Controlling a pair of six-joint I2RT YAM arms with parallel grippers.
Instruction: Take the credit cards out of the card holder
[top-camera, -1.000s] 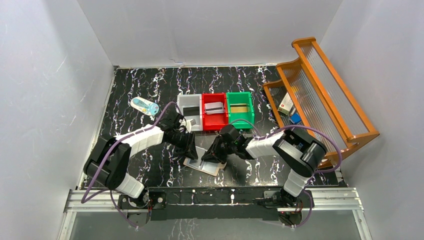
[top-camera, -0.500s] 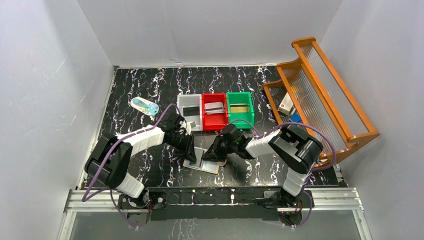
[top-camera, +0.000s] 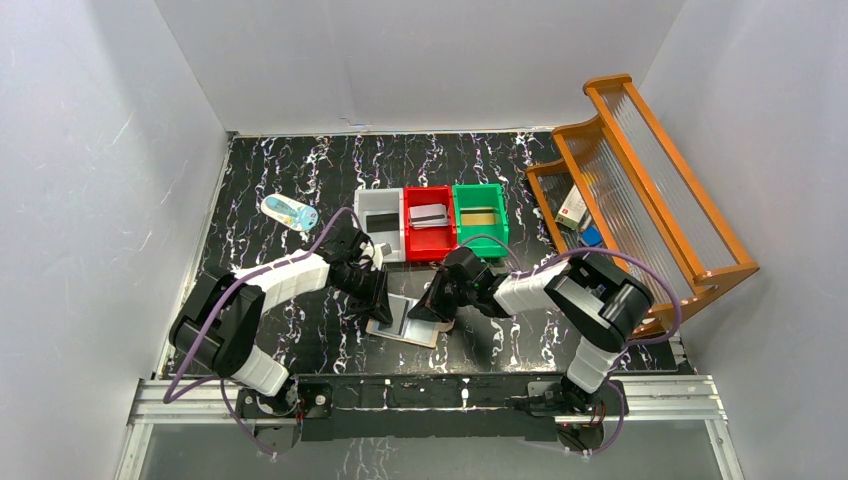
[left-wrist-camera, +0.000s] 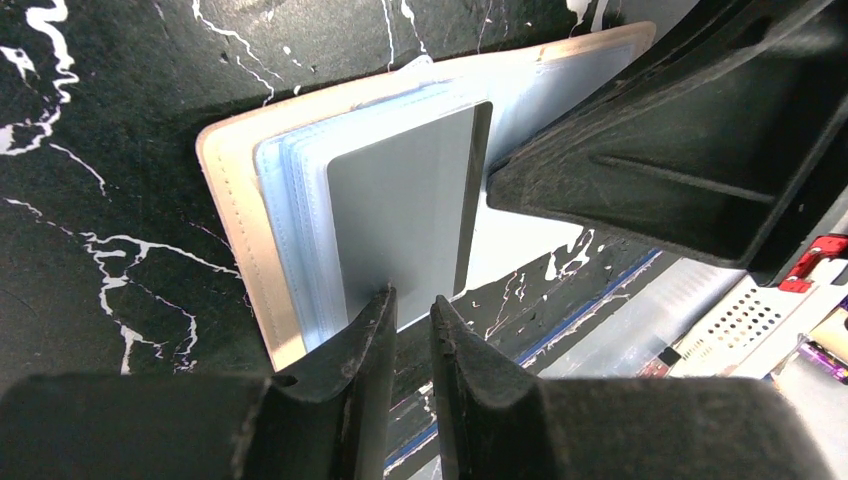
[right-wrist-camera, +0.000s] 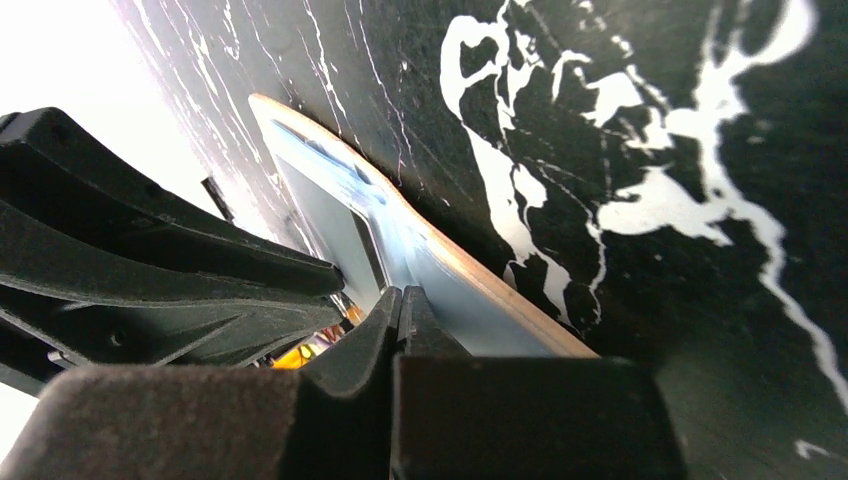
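Note:
The card holder (top-camera: 418, 336) lies open on the black marbled table, tan rim (left-wrist-camera: 235, 220) around pale blue pockets. A silvery-grey credit card (left-wrist-camera: 400, 210) sticks partway out of the pockets. My left gripper (left-wrist-camera: 411, 298) stands open by a narrow gap at the card's near edge, with the card's edge, the holder's pale rim and table showing in the gap. My right gripper (right-wrist-camera: 400, 293) is shut, its tips against the card's other edge and the holder's inner face (right-wrist-camera: 470, 300). Whether it pinches the card is hidden. From above, both grippers (top-camera: 380, 300) (top-camera: 428, 312) meet over the holder.
Behind the holder stand three bins side by side: white (top-camera: 366, 212), red (top-camera: 411, 230) and green (top-camera: 500, 222), each with a card inside. A wooden rack (top-camera: 640, 200) with small boxes fills the right side. A pale bottle (top-camera: 288, 212) lies at the left.
My right gripper's jaws have closed at the card's edge. The left gripper's gap has narrowed a little. Both arms and the holder stay nearly where they were.

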